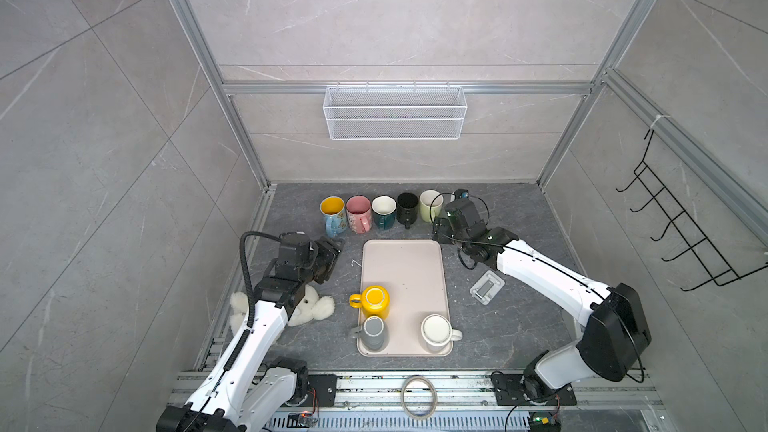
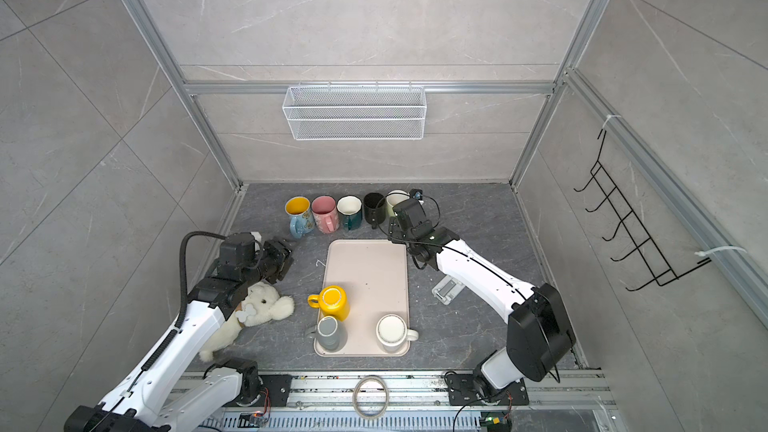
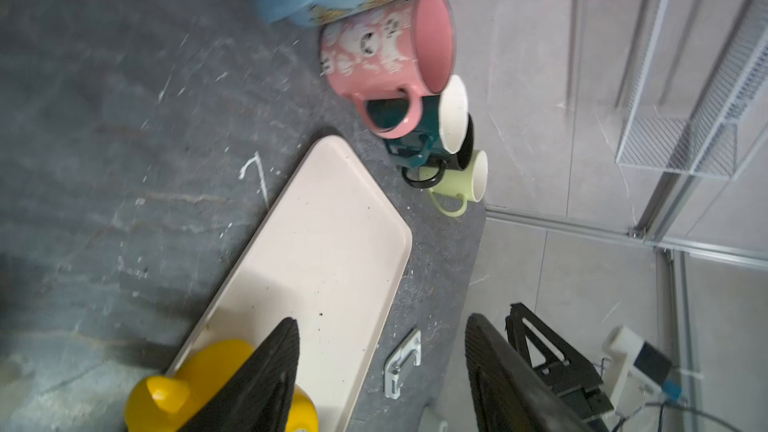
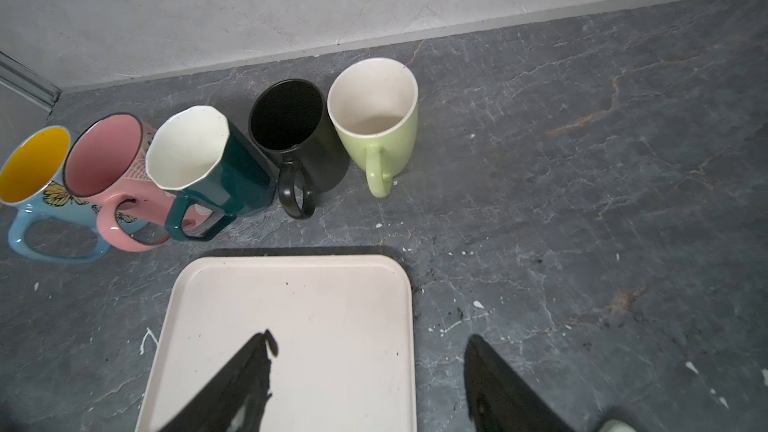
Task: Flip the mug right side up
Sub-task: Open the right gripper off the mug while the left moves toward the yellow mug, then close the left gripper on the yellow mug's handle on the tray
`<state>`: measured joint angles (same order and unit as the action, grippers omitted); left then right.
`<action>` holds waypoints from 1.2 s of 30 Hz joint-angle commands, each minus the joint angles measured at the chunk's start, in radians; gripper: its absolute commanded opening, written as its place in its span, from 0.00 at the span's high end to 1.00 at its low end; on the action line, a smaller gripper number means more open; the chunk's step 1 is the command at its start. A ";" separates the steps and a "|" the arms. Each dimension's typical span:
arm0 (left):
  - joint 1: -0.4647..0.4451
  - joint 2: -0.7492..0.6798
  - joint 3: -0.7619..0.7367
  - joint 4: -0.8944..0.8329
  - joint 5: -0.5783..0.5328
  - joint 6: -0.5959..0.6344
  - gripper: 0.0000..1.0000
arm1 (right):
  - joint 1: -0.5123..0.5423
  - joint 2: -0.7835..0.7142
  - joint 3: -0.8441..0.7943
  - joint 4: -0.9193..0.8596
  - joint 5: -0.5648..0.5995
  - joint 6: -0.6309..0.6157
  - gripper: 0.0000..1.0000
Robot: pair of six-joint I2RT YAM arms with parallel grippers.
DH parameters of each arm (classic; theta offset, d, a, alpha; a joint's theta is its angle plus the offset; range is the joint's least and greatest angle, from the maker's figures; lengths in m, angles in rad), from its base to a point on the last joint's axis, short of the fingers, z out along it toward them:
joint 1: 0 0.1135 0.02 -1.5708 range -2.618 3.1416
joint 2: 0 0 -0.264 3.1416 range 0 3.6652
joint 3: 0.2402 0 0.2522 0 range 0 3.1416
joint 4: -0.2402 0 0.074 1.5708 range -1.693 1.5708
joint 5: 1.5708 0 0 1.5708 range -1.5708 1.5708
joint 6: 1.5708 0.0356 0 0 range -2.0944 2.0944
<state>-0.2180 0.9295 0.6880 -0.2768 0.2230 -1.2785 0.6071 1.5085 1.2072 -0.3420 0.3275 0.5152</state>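
Note:
Three mugs stand bottom-up at the near end of the beige tray (image 1: 403, 268): a yellow mug (image 1: 374, 302) with its handle to the left, a grey mug (image 1: 373, 332) and a white mug (image 1: 436, 332). My left gripper (image 1: 334, 248) hovers left of the tray's far end; in the left wrist view it (image 3: 382, 317) is open and empty, with the yellow mug (image 3: 199, 380) beside one finger. My right gripper (image 1: 436, 232) hangs over the tray's far right corner. The right wrist view shows it (image 4: 369, 334) open with nothing between the fingers.
Several upright mugs line the back wall: blue (image 1: 332, 211), pink (image 1: 358, 211), teal (image 1: 383, 210), black (image 1: 407, 206), light green (image 1: 430, 203). A white plush toy (image 1: 309, 309) lies under the left arm. A small white bracket (image 1: 487, 286) lies right of the tray.

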 commanded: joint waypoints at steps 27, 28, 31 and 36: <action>-0.068 -0.018 -0.015 -0.371 0.031 -0.602 0.34 | 0.037 -0.003 -0.001 -0.074 0.022 0.071 0.25; -0.080 -0.013 -0.023 -0.354 0.031 -0.618 0.35 | 0.037 0.002 -0.001 -0.074 0.021 0.071 0.25; -0.117 0.001 -0.046 -0.294 0.032 -0.651 0.36 | 0.037 0.011 -0.001 -0.074 0.021 0.072 0.25; -0.139 0.033 -0.064 -0.253 0.040 -0.672 0.37 | 0.036 0.027 0.002 -0.074 0.024 0.071 0.25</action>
<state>-0.3511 0.9501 0.6346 -0.5735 0.2382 -1.9102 0.6357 1.5188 1.1965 -0.3935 0.3374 0.5766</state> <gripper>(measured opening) 0.635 0.750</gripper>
